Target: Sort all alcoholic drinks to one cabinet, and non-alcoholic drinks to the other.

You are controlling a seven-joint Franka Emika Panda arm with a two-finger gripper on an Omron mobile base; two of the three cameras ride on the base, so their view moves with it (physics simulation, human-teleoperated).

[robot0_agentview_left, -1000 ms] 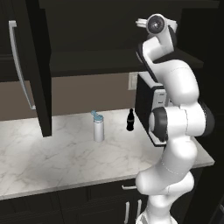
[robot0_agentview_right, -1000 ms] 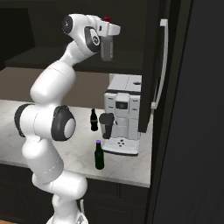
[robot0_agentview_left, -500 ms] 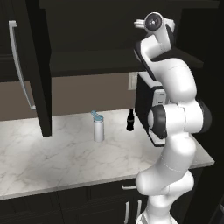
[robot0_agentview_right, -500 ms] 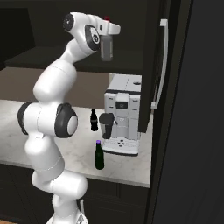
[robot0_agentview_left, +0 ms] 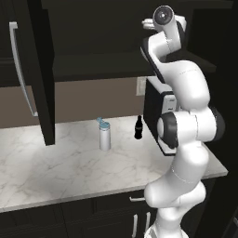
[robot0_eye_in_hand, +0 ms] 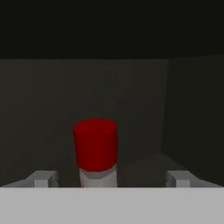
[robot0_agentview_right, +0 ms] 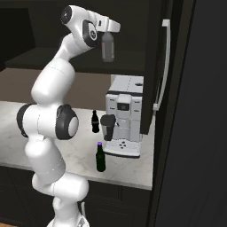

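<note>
Up inside the right-hand cabinet (robot0_agentview_right: 133, 35), the gripper (robot0_eye_in_hand: 109, 178) had its fingers (robot0_eye_in_hand: 43, 178) spread wide on either side of the liquor bottle (robot0_agentview_right: 107, 46), clear of the glass. In the hand view its red cap (robot0_eye_in_hand: 95, 144) stood between the two tips with a gap on each side. Whether the bottle's base rested on the shelf could not be told from the right base view.

Glass like this probably handles as stiff, smooth, fairly heavy and breakable, so the neck just under the cap looked the sound place to hold it.

On the counter (robot0_agentview_left: 56, 167) the flask (robot0_agentview_left: 105, 135) and cola bottle (robot0_agentview_left: 138, 127) stood near each other, and the beer bottle (robot0_agentview_right: 101, 157) stood just beside the coffee machine (robot0_agentview_right: 126, 115).
</note>
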